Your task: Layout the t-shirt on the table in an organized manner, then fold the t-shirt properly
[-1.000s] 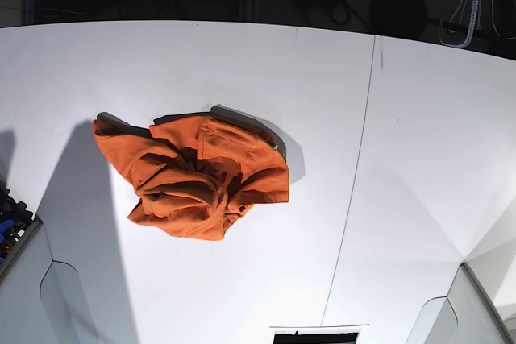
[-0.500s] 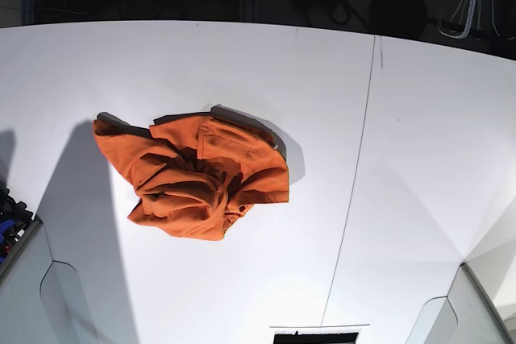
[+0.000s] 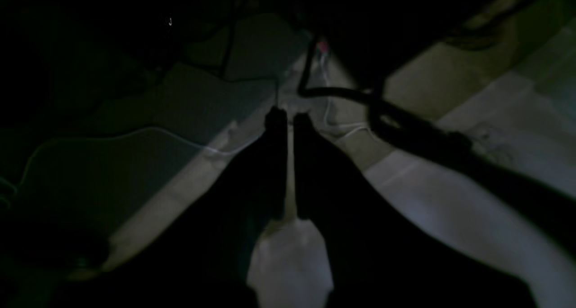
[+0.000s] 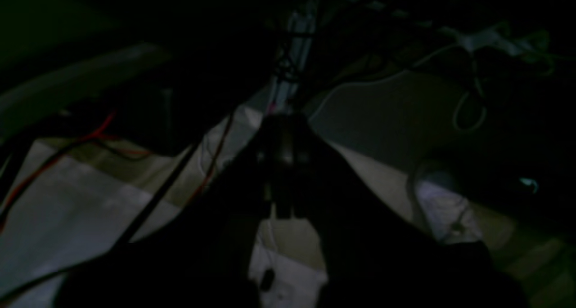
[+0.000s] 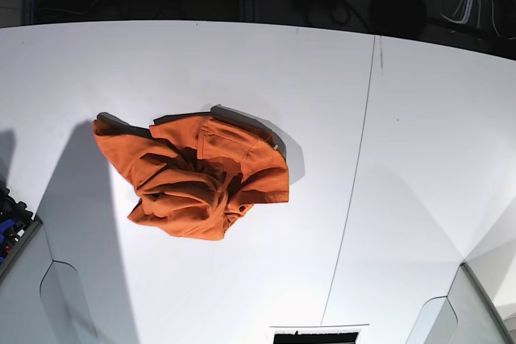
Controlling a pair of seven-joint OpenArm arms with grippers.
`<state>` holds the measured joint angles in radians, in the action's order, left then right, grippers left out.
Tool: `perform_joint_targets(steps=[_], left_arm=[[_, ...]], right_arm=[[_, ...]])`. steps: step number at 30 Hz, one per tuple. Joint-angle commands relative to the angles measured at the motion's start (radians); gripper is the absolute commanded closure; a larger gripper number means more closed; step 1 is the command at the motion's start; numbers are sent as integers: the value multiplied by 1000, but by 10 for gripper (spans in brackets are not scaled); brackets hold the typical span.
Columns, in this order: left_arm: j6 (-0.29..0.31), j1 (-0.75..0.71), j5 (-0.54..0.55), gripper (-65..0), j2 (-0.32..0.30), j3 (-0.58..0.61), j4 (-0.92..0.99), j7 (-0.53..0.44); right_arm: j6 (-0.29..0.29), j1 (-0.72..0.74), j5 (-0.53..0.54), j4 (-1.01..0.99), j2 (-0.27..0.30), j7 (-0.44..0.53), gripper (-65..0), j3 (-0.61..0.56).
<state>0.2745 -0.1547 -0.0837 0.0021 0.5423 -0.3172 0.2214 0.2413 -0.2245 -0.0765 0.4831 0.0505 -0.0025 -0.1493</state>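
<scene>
Both grippers are empty: the left gripper (image 3: 285, 114) has its jaws nearly together with just a sliver of gap, and the right gripper (image 4: 283, 119) is pinched fully closed, both pointing at dark cable clutter off the table. So nothing's started, I'd say. The shirt (image 5: 197, 175) sits in a crumpled heap around 9 o'clock from the middle of the table (image 5: 403, 159), well apart from either gripper. Spreading and folding are all still to do.
</scene>
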Motion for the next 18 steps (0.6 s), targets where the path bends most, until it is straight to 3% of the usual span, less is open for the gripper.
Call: perform_joint_targets(steps=[1,6,9,13,18], left_arm=[[10,-24,-1,-35,-6,0,-33,-4],[10,-137,39,-35,-51,0,-241,-4],[10,-205,55,-35,-84,0,-381,-4],[5,-297,67,-41,-126,-3,-560,8],[2,-417,66,-86,-170,-77,-788,19]], right_arm=[[10,-27,5,41,12,10,0,-2],[15,-149,5,220,55,10,0,-2],[56,-226,9,326,92,10,0,-2],[102,-333,69,487,150,10,0,-2],[106,-474,103,744,244,10,0,-2]])
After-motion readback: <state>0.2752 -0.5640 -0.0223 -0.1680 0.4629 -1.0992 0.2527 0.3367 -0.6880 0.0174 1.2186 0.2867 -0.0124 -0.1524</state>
